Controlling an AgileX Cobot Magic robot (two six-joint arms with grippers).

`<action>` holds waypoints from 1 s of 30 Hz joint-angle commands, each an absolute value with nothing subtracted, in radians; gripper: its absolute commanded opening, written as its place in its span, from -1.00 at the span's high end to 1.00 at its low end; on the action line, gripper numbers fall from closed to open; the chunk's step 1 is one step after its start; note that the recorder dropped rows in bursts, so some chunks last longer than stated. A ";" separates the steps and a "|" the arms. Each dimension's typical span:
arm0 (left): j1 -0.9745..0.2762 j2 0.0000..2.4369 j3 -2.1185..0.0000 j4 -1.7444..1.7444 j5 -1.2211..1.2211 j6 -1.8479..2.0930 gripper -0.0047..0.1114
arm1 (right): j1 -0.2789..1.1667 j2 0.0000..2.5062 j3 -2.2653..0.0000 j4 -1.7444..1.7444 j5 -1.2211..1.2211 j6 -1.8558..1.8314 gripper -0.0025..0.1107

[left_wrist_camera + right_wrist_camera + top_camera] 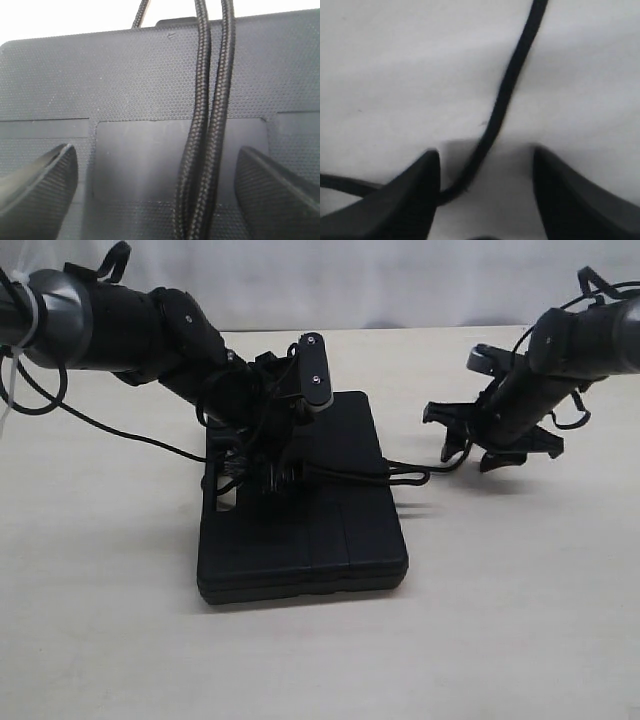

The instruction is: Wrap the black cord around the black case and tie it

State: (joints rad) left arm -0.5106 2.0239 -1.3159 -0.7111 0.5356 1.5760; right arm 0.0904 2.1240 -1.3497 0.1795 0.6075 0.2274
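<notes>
The black case (320, 525) lies flat on the table. The black cord (350, 476) crosses its top and trails off the right edge toward my right gripper (470, 452). My left gripper (262, 472) hovers low over the case's middle. In the left wrist view two braided strands of the cord (210, 125) run side by side over the case (100, 75), between the open fingers (42, 195) and nearer one of them; the left gripper (157, 192) grips nothing. My right gripper (487, 192) is open over the table, with one strand of cord (505, 95) running between its jaws.
The pale tabletop (520, 620) spreads all round the case. A thin smooth arm cable (110, 425) hangs from the left arm down to the table at the left. The white wall stands behind the table's far edge.
</notes>
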 commanded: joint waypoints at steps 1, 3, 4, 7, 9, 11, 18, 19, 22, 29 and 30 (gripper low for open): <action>-0.513 2.028 -1.316 -0.710 0.526 1.574 -0.45 | 0.081 2.186 -1.337 0.194 0.471 0.252 0.00; -0.513 2.028 -1.316 -0.712 0.524 1.574 -0.45 | 0.081 2.206 -1.337 0.194 0.432 0.252 0.02; -0.513 2.028 -1.316 -0.712 0.519 1.574 -0.45 | 0.081 2.217 -1.337 0.203 0.423 0.252 0.07; -0.513 2.028 -1.316 -0.712 0.517 1.574 -0.45 | 0.081 2.258 -1.337 0.198 0.418 0.243 0.49; -0.513 2.028 -1.316 -0.712 0.517 1.574 -0.45 | 0.081 2.278 -1.345 0.192 0.431 0.190 0.67; -0.513 2.028 -1.316 -0.705 0.518 1.574 -0.45 | 0.084 2.298 -1.366 0.194 0.473 0.059 0.88; -0.513 2.028 -1.316 -0.710 0.513 1.574 -0.45 | 0.091 2.264 -1.381 0.194 0.421 -0.046 0.89; -0.513 2.026 -1.316 -0.710 0.513 1.574 -0.45 | 0.096 2.251 -1.369 0.194 0.383 -0.062 0.89; -0.513 2.014 -1.316 -0.718 0.513 1.574 -0.45 | 0.127 2.185 -1.274 0.194 0.171 -0.078 0.89; -0.513 2.011 -1.316 -0.722 0.559 1.574 -0.45 | 0.193 2.134 -1.213 0.194 0.053 -0.223 0.89; -0.513 2.013 -1.316 -0.722 0.551 1.574 -0.45 | 0.197 2.134 -1.213 0.194 0.046 -0.225 0.89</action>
